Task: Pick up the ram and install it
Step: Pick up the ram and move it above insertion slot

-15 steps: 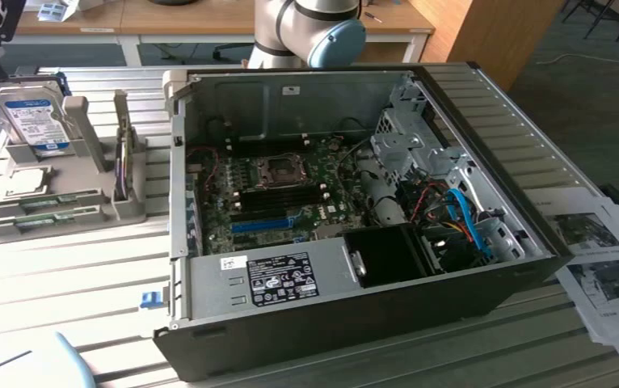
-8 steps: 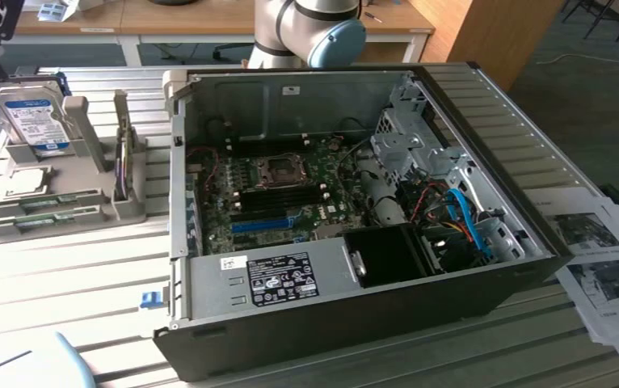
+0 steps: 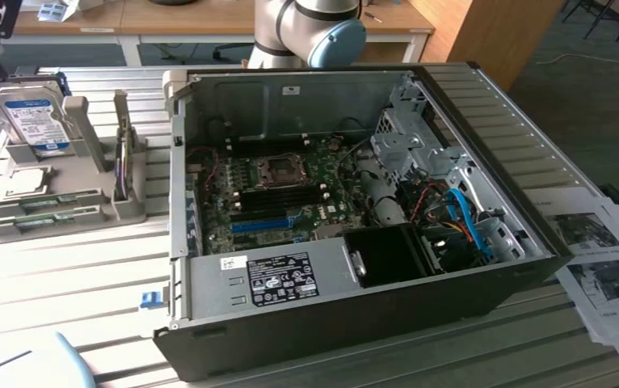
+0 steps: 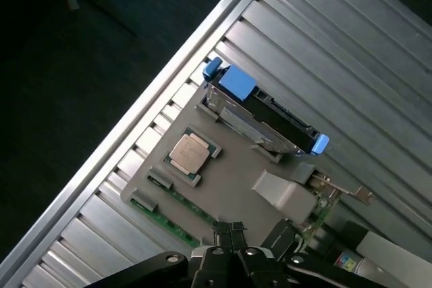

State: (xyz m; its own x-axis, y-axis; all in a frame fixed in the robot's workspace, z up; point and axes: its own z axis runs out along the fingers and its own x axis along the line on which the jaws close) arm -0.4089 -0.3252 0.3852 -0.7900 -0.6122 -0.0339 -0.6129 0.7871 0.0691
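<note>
- Two green ram sticks [image 3: 48,202] stand on edge in the grey holder [image 4: 229,183], at the exterior view's left of the open computer case [image 3: 482,121].
- Gripper [image 4: 229,233] hangs over that holder, fingers [image 4: 221,231] pressed together, holding nothing.

The grey robot arm [image 3: 307,32] with a pale-blue joint cap is cut off by the exterior view's upper edge, the black metal gripper [image 4: 230,231] by the wrist view's edge, and the long, thin green circuit-board ram [image 4: 163,221] stands half hidden in the grey plastic holder [image 4: 229,180].
</note>
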